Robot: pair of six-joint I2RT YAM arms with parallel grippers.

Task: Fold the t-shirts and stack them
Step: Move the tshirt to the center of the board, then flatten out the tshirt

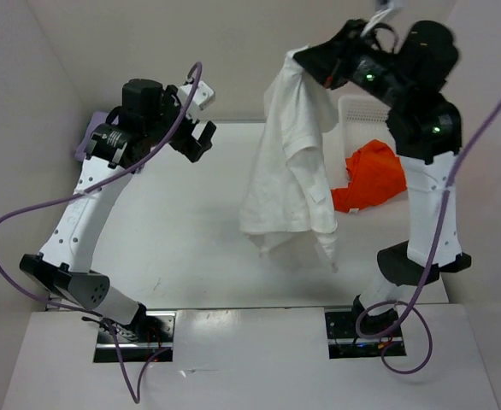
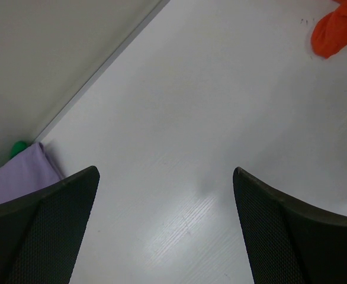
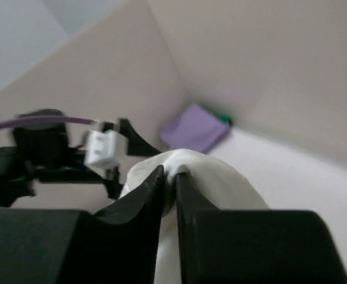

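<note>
A white t-shirt [image 1: 289,171] hangs in the air over the middle of the table, pinched at its top by my right gripper [image 1: 306,64], which is shut on the cloth [image 3: 182,168]. The shirt's lower hem dangles near the table surface. An orange-red t-shirt [image 1: 370,175] lies crumpled at the right, partly in the basket; its edge shows in the left wrist view [image 2: 336,26]. A lavender-purple t-shirt [image 1: 86,141] lies folded at the far left corner [image 3: 194,127], with a bit of green t-shirt [image 2: 18,147] behind it. My left gripper [image 1: 201,137] hovers open above bare table, left of the white shirt.
A white mesh basket [image 1: 357,115] stands at the back right, behind the orange-red shirt. Pale walls close the table at the back and both sides. The table surface [image 2: 191,148] lies below the left gripper.
</note>
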